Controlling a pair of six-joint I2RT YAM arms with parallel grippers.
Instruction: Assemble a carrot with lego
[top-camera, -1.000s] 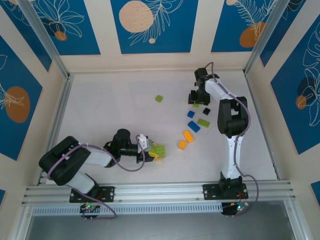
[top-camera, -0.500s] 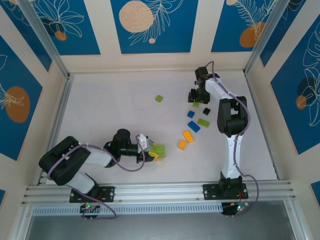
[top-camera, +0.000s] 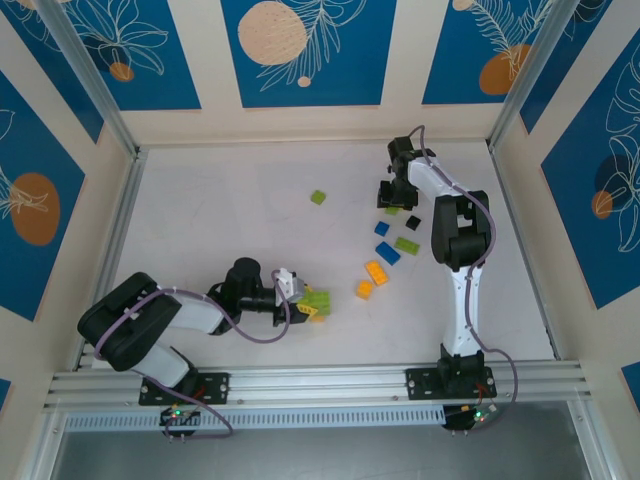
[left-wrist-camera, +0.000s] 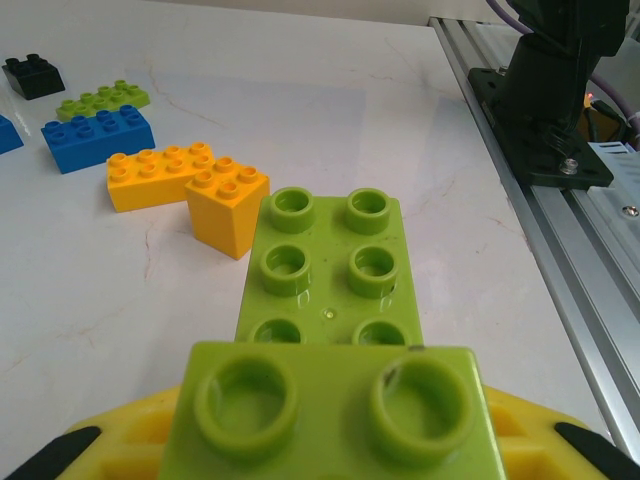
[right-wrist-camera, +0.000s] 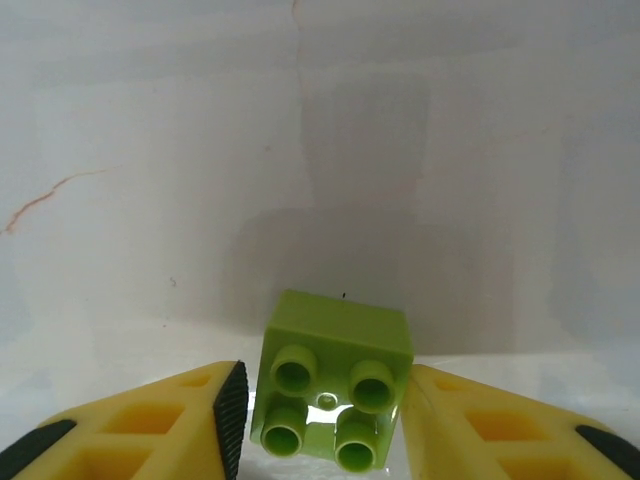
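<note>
The desk (top-camera: 220, 220) is a white, glossy surface with faint reddish veins, boxed in by cream walls that carry blue panels (top-camera: 300, 50) printed with pale leaf drawings and orange or peach discs. A ribbed aluminium rail (top-camera: 320, 380) runs along the near edge, and both arm bases are bolted to it.

The left tool (top-camera: 302, 296) lies low near the front of the desk. It is clamped on a stacked pair of lime green bricks (left-wrist-camera: 330, 270), which sit between its yellow fingers (left-wrist-camera: 110, 445).

Just beyond the pair, in the left wrist view, a small orange brick (left-wrist-camera: 227, 205) touches a long orange brick (left-wrist-camera: 160, 177). Farther off are a blue brick (left-wrist-camera: 98, 137), a flat lime green brick (left-wrist-camera: 103, 98) and a tiny black brick (left-wrist-camera: 32, 75). From above, these loose pieces form a scattered line on the right half of the desk, along with a smaller blue brick (top-camera: 382, 228). A single lime green brick (top-camera: 318, 197) sits apart toward the middle.

The right tool (right-wrist-camera: 322, 400) reaches to the far right part of the desk. Its fingers closely flank a square lime green brick (right-wrist-camera: 338, 370) resting on the surface, one on each side. I cannot tell whether they are pressing on it.
</note>
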